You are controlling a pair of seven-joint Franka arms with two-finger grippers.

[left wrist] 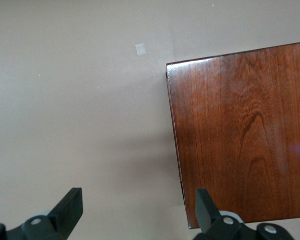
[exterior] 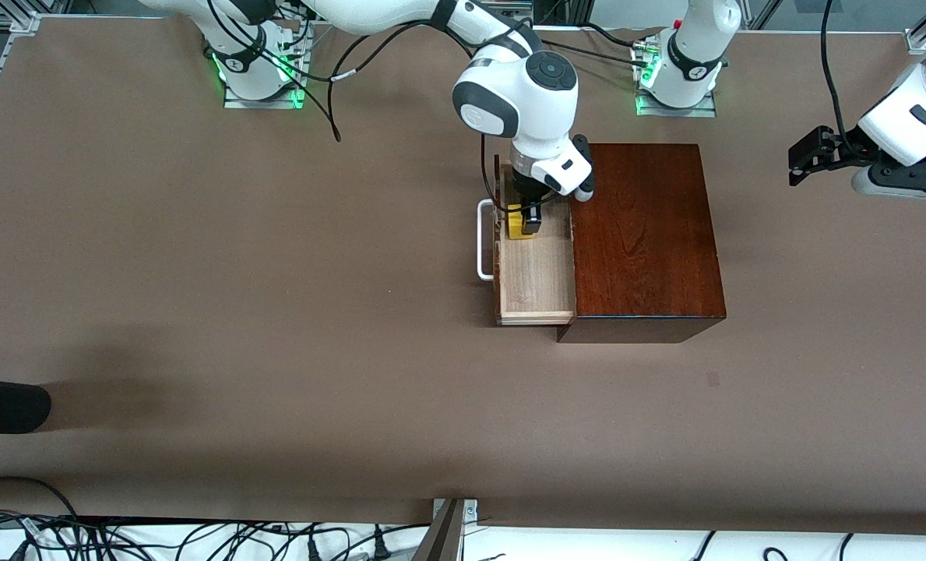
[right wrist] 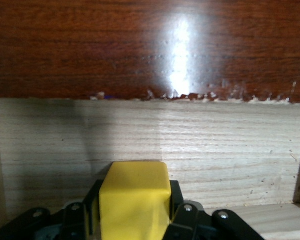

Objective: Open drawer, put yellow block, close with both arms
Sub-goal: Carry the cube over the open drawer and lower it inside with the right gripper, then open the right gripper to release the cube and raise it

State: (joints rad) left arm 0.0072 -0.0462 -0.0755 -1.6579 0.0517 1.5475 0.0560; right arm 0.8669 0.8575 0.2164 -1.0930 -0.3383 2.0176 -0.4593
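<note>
Item 1. Right gripper (exterior: 526,220), black, two-fingered, on the white arm reaching in from the right arm's base: pinching the small bright yellow cube (exterior: 515,224) between its fingers and hanging low over the open drawer.

Item 2. Pale light-wood drawer tray (exterior: 535,280) with white metal loop handle (exterior: 484,240): standing pulled out of the glossy reddish-brown wooden box (exterior: 643,234). The tray floor is lying directly below the gripper and the cube, seemingly close; whether the cube is touching the wood cannot be told. The coming move turns on this: release right here, without lowering further. The tray's long axis is running along the box front, with free floor stretching away from the gripper toward the camera.

Item 3. Left gripper (exterior: 805,160), black: waiting with fingers spread, off the box's end, well apart from the drawer. The right arm is the nearer.
</note>
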